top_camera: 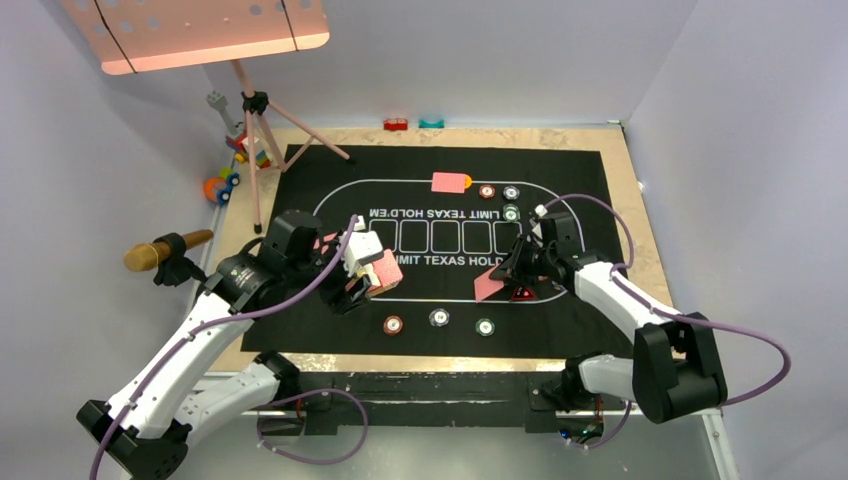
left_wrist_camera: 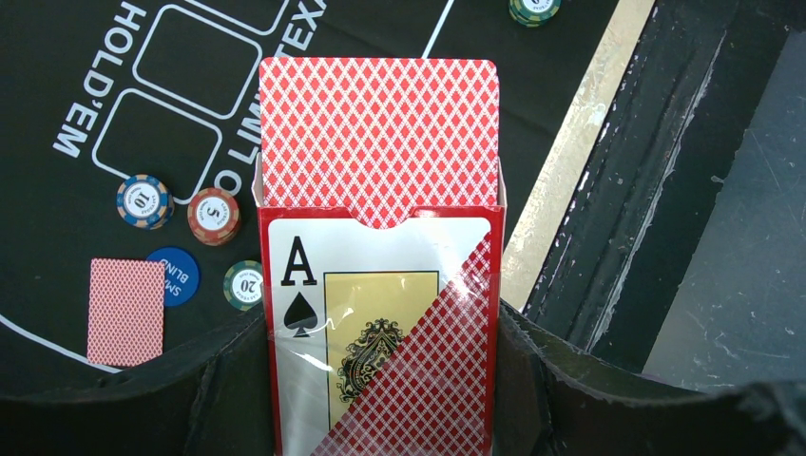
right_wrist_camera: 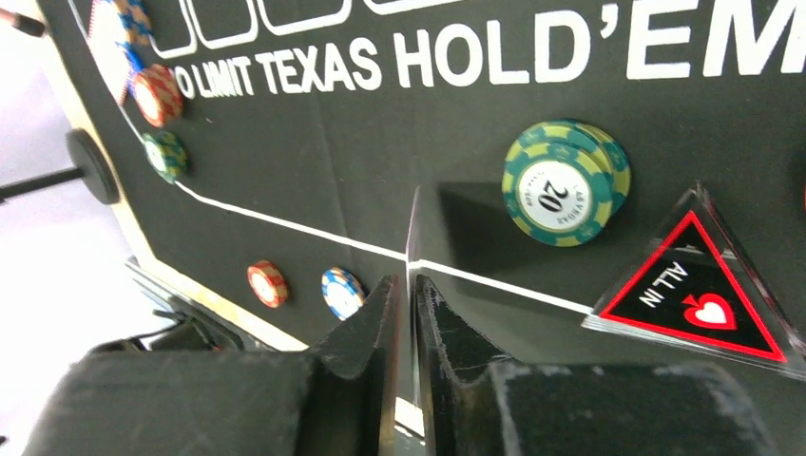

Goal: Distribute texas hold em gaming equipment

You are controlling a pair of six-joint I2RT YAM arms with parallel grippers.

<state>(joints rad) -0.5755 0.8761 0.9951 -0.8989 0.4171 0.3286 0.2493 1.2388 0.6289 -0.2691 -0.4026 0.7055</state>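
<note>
Left jaws [left_wrist_camera: 380,380] clamp card box [left_wrist_camera: 380,332] | right jaws [right_wrist_camera: 411,313] pinch card [top_camera: 489,286] edge-on — mat [top_camera: 300,330] edge near

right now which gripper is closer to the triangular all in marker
Right. The right gripper, pinching a card, hovers just beside the all-in marker. The left gripper, holding the card box, is far across the mat.

From above I saw my left gripper [top_camera: 362,272] clamping the card box [top_camera: 377,266] over the black mat [top_camera: 300,190], while my right gripper [top_camera: 505,272] held a red-backed card [top_camera: 488,287] beside the triangular marker [top_camera: 522,293].
</note>
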